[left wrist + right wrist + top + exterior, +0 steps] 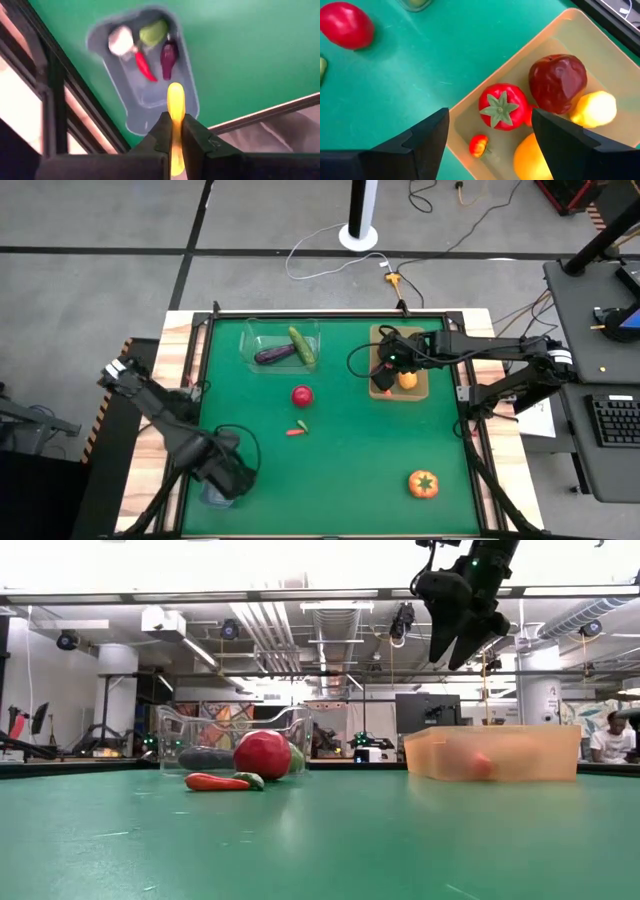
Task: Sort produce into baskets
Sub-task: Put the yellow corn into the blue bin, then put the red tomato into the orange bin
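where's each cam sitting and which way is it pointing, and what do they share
High view: overhead, straight down; both arms show, left gripper over the grey tub.
Low view: table height, facing the room; right gripper hangs above the tan tray.
Left wrist view: down past shut fingers on a yellow piece over the tub.
Right wrist view: down past open fingers into the tray, at the tomato.
High, low and right wrist views share the red fruit on the mat.

You are looking straight down on the whole table [330,470] from high above. Your low camera is looking level across it. Both wrist cameras are looking down closely; high and right wrist views are sharing the tray [424,387] [600,65].
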